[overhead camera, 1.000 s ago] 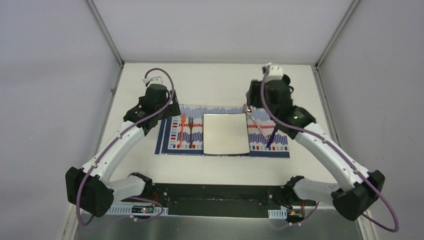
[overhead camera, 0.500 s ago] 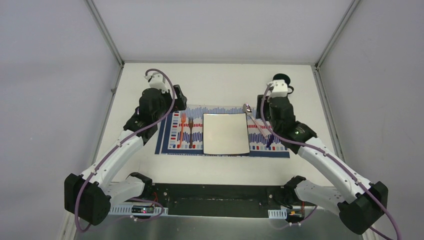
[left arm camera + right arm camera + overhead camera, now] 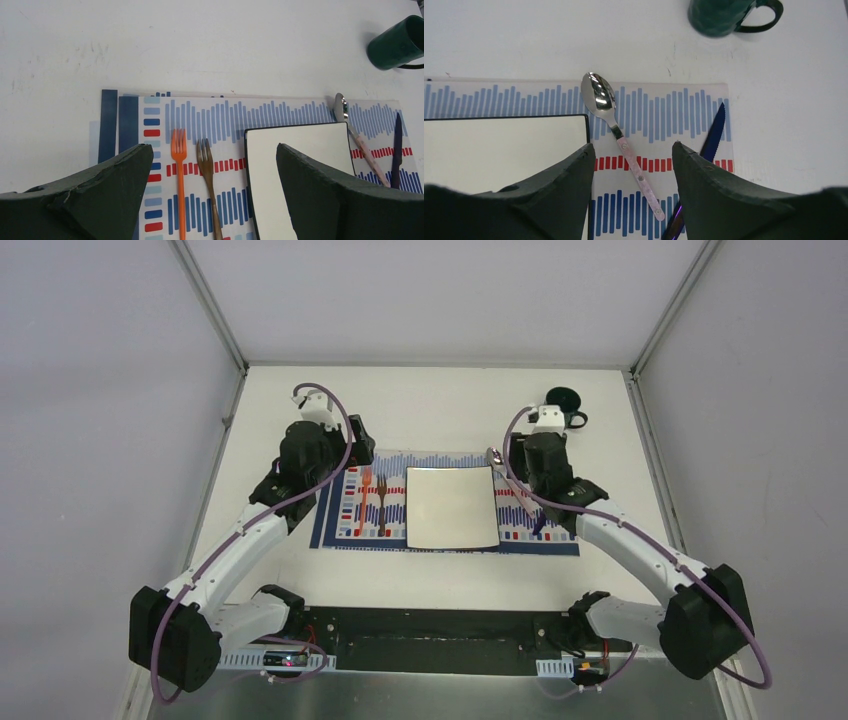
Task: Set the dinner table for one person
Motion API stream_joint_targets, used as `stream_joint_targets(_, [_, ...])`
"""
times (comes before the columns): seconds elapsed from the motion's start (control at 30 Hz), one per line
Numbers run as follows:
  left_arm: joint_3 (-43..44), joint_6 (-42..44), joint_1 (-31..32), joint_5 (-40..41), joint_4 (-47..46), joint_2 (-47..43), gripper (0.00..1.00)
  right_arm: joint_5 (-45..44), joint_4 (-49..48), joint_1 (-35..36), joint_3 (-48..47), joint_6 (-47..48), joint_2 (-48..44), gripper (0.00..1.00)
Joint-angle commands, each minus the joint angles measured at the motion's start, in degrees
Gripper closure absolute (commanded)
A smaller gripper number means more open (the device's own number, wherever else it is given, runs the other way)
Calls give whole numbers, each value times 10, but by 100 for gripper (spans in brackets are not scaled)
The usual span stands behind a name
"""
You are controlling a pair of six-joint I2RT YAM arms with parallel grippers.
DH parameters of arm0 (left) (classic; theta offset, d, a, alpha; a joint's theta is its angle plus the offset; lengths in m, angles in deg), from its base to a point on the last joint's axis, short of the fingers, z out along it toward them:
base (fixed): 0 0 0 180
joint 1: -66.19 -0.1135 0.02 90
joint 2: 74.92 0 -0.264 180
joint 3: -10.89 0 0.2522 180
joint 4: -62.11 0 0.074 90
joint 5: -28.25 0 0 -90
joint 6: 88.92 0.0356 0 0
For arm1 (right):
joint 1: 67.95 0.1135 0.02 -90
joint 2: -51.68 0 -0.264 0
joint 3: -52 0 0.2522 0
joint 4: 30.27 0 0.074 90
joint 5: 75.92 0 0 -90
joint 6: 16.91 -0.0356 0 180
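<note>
Dinner table (image 3: 440, 410) is a large plain white matte rectangular surface with aluminium frame edges. It fills the floor of the white-walled cell, and both arms are bolted at its near edge. A flat rectangular placemat (image 3: 127, 125) printed with blue, red and white bars lies mid-surface, with a dark blue band on its left end. A square white plate (image 3: 433, 507) with rounded corners, a dark rim line and a slight sheen sits on the middle of the mat. Left of the plate, an orange plastic fork (image 3: 179, 190) and a brown wood-look fork (image 3: 207, 175) lie side by side, close but apart, tines pointing far. Right of the plate lies a shiny metal spoon (image 3: 624, 146) with a pale pink riveted handle, angled, its bowl at the plate's far right corner. Beside it is a dark blue-purple serrated knife (image 3: 714, 135), tip pointing far. A dark green glazed round mug (image 3: 716, 15) with a loop handle stands on the bare surface past the mat's far right corner; its inside is not visible. Left claw (image 3: 214, 150) is spread wide above the forks and grips nothing. Right claw (image 3: 632, 146) is spread above the spoon handle and pinches nothing.
</note>
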Motion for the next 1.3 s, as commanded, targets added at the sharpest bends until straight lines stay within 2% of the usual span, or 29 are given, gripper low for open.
stream_joint_targets(0.0, [0, 4, 4, 1, -6, -19, 1, 11, -28, -8, 7, -31, 24, 38])
stream_joint_targets(0.47, [-7, 6, 4, 13, 0, -16, 1, 31, -28, -17, 39, -109, 100, 41])
stream_joint_targets(0.73, [-9, 8, 4, 21, 4, -23, 1, 46, -28, -17, 63, -139, 114, 46])
stream_joint_targets(1.27, [-2, 12, 4, 23, 21, -34, 1, 67, -76, -30, 71, -152, 170, 49])
